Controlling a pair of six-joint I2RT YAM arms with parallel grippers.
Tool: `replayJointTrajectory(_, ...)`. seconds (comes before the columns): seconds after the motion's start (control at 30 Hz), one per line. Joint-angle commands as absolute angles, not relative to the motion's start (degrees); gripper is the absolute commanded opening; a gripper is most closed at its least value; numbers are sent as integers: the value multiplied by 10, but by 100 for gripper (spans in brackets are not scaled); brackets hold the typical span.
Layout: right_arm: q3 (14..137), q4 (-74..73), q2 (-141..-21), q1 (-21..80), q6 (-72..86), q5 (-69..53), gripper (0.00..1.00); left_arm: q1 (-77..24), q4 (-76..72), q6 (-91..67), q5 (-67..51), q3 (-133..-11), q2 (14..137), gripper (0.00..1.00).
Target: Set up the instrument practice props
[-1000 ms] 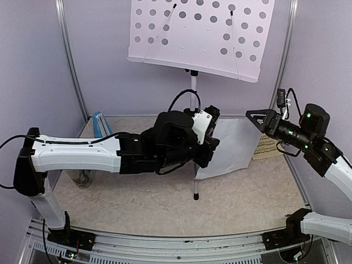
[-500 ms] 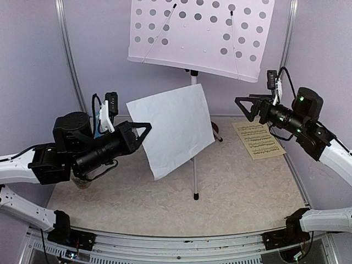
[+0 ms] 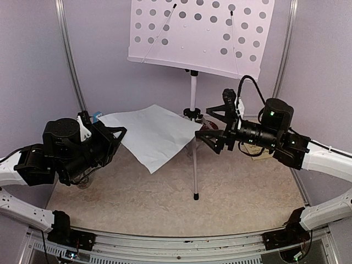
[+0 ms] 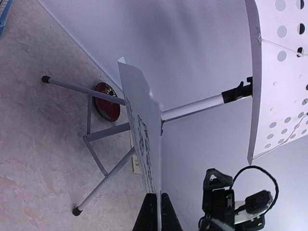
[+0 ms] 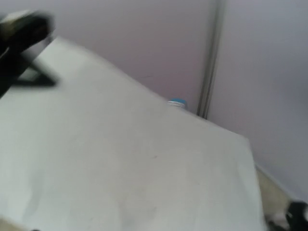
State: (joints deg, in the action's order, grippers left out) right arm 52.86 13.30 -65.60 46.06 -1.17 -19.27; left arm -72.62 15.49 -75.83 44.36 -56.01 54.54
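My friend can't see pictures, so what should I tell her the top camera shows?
The left arm's tool pinches one edge of a white sheet of paper, holding it nearly flat in the air above the table. The right arm's tool, wide open, points at the sheet's opposite edge, beside the pole of a white perforated music stand.

White perforated stand (image 3: 203, 33) on silver tripod (image 3: 193, 96), upright at centre rear of surface (image 3: 236, 192), desk tilted back. White sheet (image 3: 151, 135) aloft, nearly level, blank face up, left edge pinched in left tool (image 3: 117, 133), right corner near the pole. Blue metronome (image 3: 97, 116) at rear left, mostly hidden.
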Motion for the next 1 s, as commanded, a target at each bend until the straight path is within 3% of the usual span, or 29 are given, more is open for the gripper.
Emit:
replayJointTrajectory(0.0,511,170,-664,529,-157,-78,100,-739,198,-848,500,-604,529,0)
replayJointTrajectory(0.47,548,231,-771,663,-361,30,98,-739,205,-919,528,-621,533,0)
replayJointTrajectory(0.9,593,300,-849,697,-252,10,98,-742,148,-910,543,-620,561,0)
replayJointTrajectory(0.97,601,310,-858,697,-245,26,94,-742,136,-910,544,-617,563,0)
